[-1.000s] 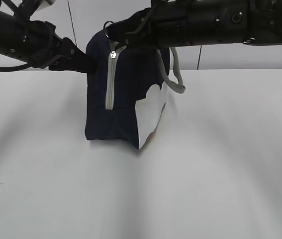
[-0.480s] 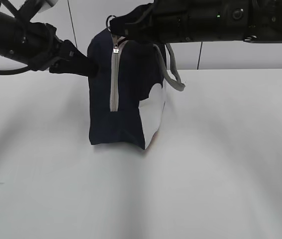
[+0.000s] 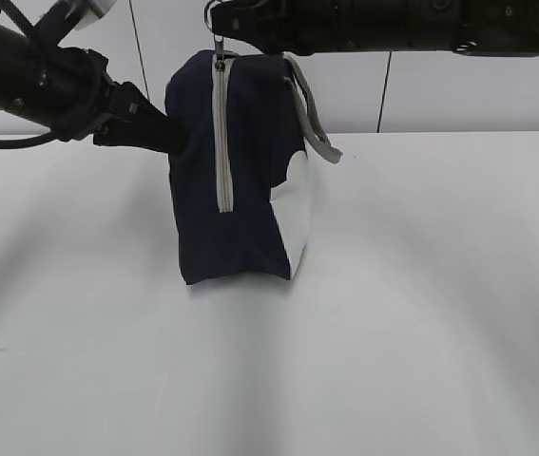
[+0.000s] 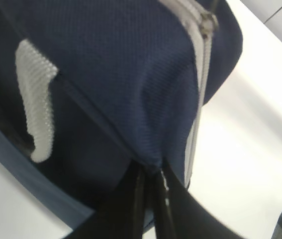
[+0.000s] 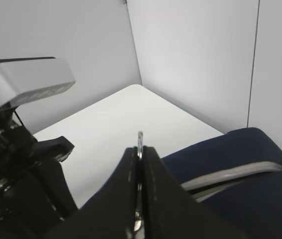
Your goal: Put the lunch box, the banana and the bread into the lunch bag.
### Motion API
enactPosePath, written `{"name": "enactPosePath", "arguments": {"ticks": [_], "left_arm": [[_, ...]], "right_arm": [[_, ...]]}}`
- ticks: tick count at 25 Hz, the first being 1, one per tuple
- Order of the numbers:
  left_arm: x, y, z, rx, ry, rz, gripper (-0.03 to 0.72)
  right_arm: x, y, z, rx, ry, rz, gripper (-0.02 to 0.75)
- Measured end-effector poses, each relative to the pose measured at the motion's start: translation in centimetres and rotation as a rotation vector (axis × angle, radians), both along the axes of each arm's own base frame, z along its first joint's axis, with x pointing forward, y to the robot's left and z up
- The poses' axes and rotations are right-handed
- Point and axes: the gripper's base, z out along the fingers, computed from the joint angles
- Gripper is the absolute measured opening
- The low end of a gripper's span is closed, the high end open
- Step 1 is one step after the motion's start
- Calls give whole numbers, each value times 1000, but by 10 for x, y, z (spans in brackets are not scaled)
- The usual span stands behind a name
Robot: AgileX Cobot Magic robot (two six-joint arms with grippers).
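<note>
Left arm enters from the upper left, sloping down to the right; its tool (image 3: 166,140) has both fingers pressed together, pinching a fold of navy fabric (image 4: 150,167). Right arm lies horizontal along the top edge, reaching leftward past the middle; its tool (image 3: 220,19) is closed with fingers (image 5: 153,194) clamped on the ring zip pull (image 5: 140,141), held high at the far side.

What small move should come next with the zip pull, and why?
Probably draw the right gripper further along the zipper with the ring zip pull, which it pinches at the top of the lunch bag. The grey zipper looks closed only up to the slider, with the left gripper clamped on the bag's fabric, so further pulling should close more of the zipper.
</note>
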Motion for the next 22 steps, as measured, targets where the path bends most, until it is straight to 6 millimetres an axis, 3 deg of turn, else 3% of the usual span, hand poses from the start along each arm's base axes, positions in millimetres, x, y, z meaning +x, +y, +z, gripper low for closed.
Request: {"name": "enactPosePath", "arguments": {"ticks": [22], "left_arm": [[-17, 2, -8, 76, 145, -123, -13]], "right_arm": [[62, 8, -32, 61, 48, -28, 6]]}}
